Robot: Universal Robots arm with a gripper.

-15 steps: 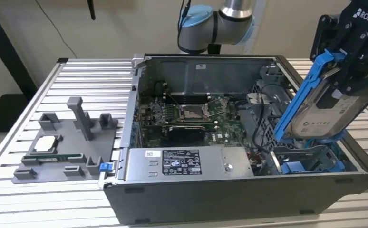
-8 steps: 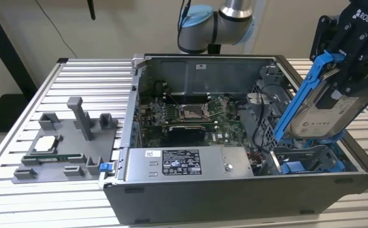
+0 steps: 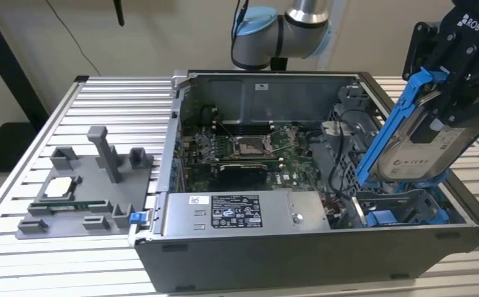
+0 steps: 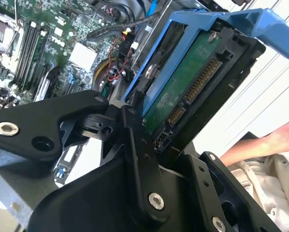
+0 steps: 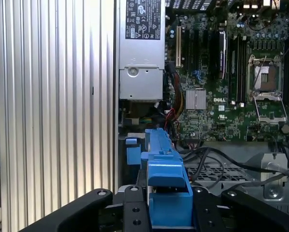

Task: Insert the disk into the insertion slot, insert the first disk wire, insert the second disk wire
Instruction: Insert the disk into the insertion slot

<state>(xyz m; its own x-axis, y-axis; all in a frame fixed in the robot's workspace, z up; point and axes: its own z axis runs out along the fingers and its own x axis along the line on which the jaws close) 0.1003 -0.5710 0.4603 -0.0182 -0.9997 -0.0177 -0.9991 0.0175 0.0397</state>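
My gripper is shut on the disk, a silver drive with a white label in a bright blue frame. The disk hangs tilted above the near corner of the open computer case, on the exterior view's right. Just below its lower end lies the insertion slot with blue side pieces. The second wrist view shows the disk's green circuit board and connector pins between the black fingers. In the first wrist view the blue frame's edge sits by a blue slot piece. Black cables lie beside the bay; I cannot tell which are the disk wires.
A grey labelled power-supply box sits in the case beside the slot, with the motherboard behind it. A grey fixture holding small parts stands on the slatted table at the exterior view's left. A person's hand shows beyond the case.
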